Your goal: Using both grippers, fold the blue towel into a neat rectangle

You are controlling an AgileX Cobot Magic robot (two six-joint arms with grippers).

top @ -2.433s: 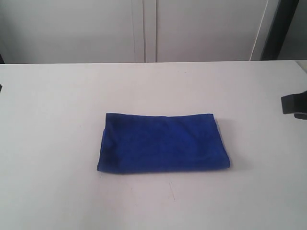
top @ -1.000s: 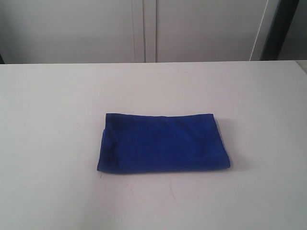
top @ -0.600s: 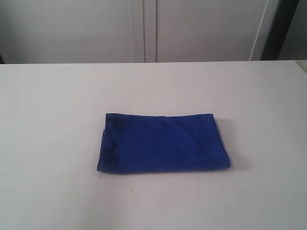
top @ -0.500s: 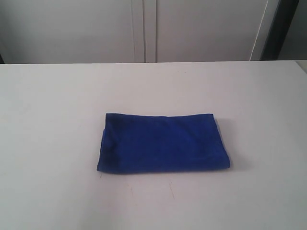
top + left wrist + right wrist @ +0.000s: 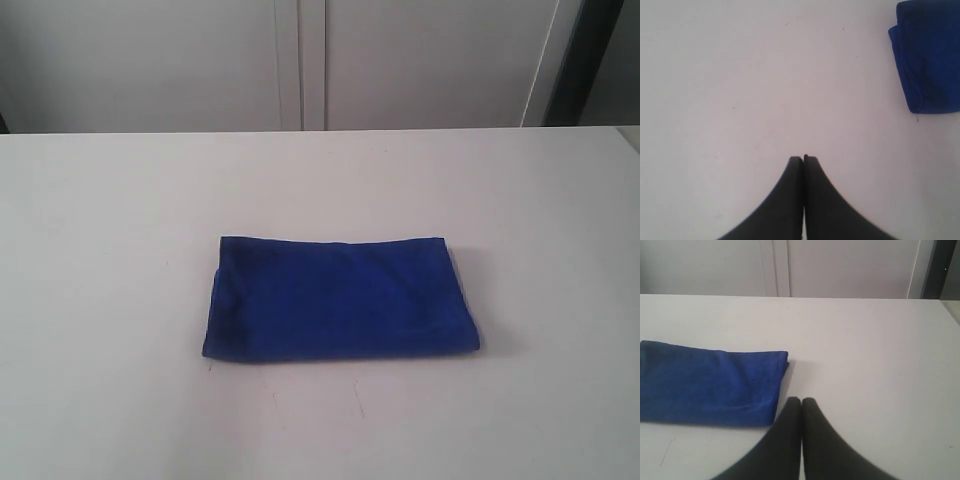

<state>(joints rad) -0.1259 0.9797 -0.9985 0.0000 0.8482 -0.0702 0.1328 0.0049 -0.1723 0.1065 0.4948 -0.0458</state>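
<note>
Left black two-fingered gripper (image 5: 803,159) and right black two-fingered gripper (image 5: 801,400), each with fingers pressed together and empty, poised over the white table (image 5: 120,200). The royal-blue soft microfibre towel (image 5: 340,300) lies mid-table between them, apart from both, as a flat, layered rectangle. Light and limp, it would probably sag and slide if lifted; corners or a free edge offer the best hold.

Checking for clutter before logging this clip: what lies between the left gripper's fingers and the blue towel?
Nothing but bare white table; the left wrist view shows it, with the shut left gripper clear of the blue towel and its folded end.
</note>
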